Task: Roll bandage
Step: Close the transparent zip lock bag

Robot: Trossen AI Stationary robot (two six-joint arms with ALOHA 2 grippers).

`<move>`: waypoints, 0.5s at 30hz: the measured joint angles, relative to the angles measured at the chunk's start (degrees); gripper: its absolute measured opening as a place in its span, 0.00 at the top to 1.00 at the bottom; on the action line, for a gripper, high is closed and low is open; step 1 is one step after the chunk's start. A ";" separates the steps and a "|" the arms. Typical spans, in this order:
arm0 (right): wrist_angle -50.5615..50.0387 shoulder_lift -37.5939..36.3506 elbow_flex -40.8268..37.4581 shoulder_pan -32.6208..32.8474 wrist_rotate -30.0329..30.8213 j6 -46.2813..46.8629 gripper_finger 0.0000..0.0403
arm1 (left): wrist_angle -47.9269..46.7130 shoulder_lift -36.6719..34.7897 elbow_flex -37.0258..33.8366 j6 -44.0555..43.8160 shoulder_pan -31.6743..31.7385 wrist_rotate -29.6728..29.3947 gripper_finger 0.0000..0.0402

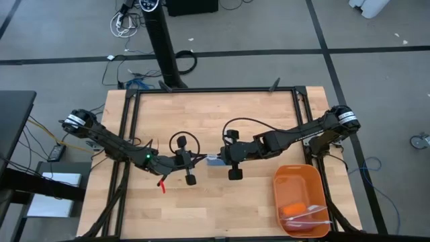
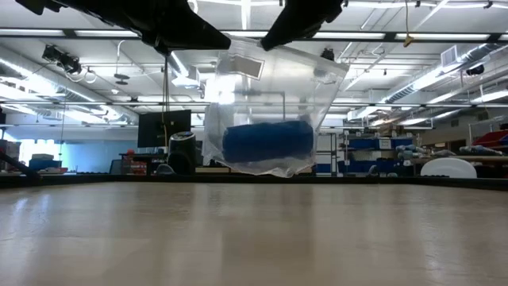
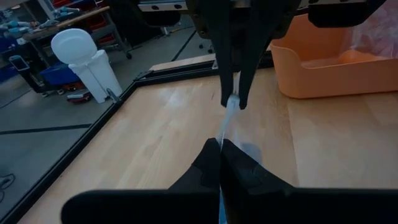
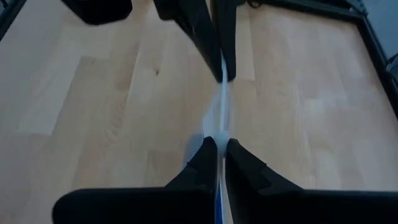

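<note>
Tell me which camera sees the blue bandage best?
The low view: the bandage shows whole, a blue roll inside the clear bag hanging above the table. The high view shows only a bluish bit between the grippers; the wrist views show just the bag's edge.

Bright, even ceiling strip lights (image 2: 238,32); arms backlit black in low view; wrist views softly blurred
</note>
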 joint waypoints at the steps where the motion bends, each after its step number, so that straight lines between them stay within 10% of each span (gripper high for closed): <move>1: -0.57 -0.06 0.00 0.13 0.00 0.31 0.96 | -0.03 0.00 0.00 0.00 -0.02 0.01 1.00; 15: -11.68 -1.82 -0.07 1.37 0.67 5.81 0.96 | -0.44 -0.02 -0.02 -1.54 0.00 1.49 1.00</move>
